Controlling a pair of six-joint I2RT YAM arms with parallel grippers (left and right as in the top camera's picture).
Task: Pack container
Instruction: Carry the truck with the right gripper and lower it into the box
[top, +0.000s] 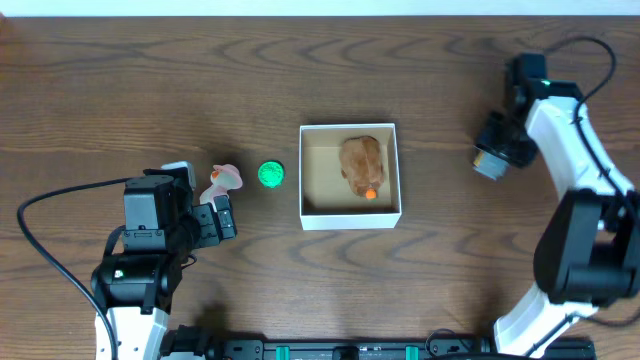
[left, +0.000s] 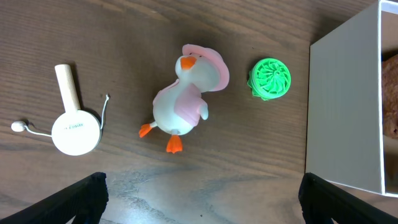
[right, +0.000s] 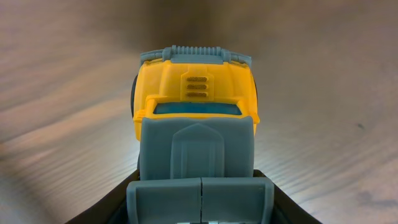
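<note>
The container (top: 350, 217), a square white box with a tan inside, sits at the table's middle and holds a brown plush toy (top: 362, 160) with an orange bit. Its white wall shows at the right of the left wrist view (left: 342, 106). My right gripper (top: 497, 150) is to the right of the container, shut on a yellow and grey toy truck (right: 196, 99) above the table. My left gripper (top: 217, 222) is open and empty (left: 199, 199), just short of a white and pink duck toy (left: 183, 102). A green ridged ball (left: 270, 79) lies between the duck and the container.
A small white rattle drum with a wooden handle and beaded cords lies left of the duck. The duck (top: 224, 180) and the green ball (top: 271, 174) lie left of the container on the brown wooden table.
</note>
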